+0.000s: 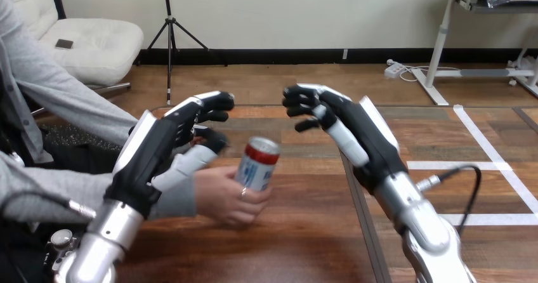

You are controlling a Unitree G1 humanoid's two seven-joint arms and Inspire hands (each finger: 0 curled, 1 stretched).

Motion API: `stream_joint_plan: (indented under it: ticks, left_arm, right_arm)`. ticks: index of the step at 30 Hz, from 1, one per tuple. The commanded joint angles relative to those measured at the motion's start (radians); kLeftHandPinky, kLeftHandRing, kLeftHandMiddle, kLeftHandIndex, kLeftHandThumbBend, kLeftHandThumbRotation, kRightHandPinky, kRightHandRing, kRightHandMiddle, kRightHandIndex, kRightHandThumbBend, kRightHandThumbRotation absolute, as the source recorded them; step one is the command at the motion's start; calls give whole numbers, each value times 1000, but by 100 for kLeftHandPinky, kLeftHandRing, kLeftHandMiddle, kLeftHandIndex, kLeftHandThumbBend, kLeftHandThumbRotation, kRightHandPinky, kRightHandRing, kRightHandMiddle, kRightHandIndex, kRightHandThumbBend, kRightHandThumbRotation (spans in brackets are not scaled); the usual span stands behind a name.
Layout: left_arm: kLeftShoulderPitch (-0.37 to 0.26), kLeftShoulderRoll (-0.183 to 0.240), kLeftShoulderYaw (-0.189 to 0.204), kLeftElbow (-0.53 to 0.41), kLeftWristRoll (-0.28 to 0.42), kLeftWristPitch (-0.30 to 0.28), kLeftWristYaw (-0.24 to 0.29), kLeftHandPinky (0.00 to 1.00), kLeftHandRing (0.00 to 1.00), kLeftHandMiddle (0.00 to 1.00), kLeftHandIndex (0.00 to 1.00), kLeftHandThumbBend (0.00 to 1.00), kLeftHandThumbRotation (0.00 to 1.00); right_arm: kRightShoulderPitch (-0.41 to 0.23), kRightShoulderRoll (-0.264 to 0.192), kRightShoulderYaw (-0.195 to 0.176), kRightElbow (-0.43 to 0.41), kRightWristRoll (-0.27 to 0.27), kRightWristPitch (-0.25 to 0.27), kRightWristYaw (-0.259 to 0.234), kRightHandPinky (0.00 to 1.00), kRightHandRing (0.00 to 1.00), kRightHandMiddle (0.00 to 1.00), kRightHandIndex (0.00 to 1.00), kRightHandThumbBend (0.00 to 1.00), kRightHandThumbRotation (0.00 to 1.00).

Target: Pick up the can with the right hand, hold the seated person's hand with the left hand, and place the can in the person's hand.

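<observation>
The two silver forearms sit closest, the left forearm (95,245) rising from the bottom left corner and the right forearm (426,227) from the bottom right. Under them spreads the wooden table (304,245), dark brown.

The right hand (347,129) is raised over the table's middle, right of the can and apart from it. Its back is turned to the view's right and its fingers (298,110) point toward the view's left. They are loosely bent and spread, and they have hold of nothing.

The left hand (155,150) hangs over the person's wrist, where the grey sleeve (76,191) ends, and reaches forward toward the can. It lies just above the wrist, but it does not have hold of it.

The person's hand (222,199) comes in from the view's left, low over the table between the two robot hands. It is wrapped round the lower part of the can.

The can (258,166) has a white body, a red band near the top and a silver lid. Its long axis is close to upright but tilted, with the lid leaning toward the view's right. The lid faces up, and the base is tucked inside the person's grasp.
</observation>
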Motion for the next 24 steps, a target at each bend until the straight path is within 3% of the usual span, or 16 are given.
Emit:
stream_joint_plan:
  ticks: [1, 3, 13, 24]
  left_arm:
    - [29, -58, 44, -14, -100, 17, -31, 74, 86, 84, 81, 88, 91]
    - [40, -70, 48, -23, -120, 31, -40, 75, 87, 85, 81, 88, 90]
    - [78, -137, 79, 49, -180, -27, -108, 86, 91, 88, 86, 80, 94]
    - [120, -173, 106, 85, -201, -33, -160, 94, 94, 91, 89, 72, 96]
  right_arm:
    - [29, 1, -29, -91, 59, -19, 37, 69, 78, 78, 77, 96, 100]
    - [47, 4, -33, -109, 79, -12, 56, 70, 79, 79, 78, 97, 100]
    - [160, 48, -61, -179, 222, 17, 140, 74, 82, 82, 82, 99, 100]
    - [237, 67, -86, -195, 290, 30, 209, 87, 88, 88, 87, 90, 100]
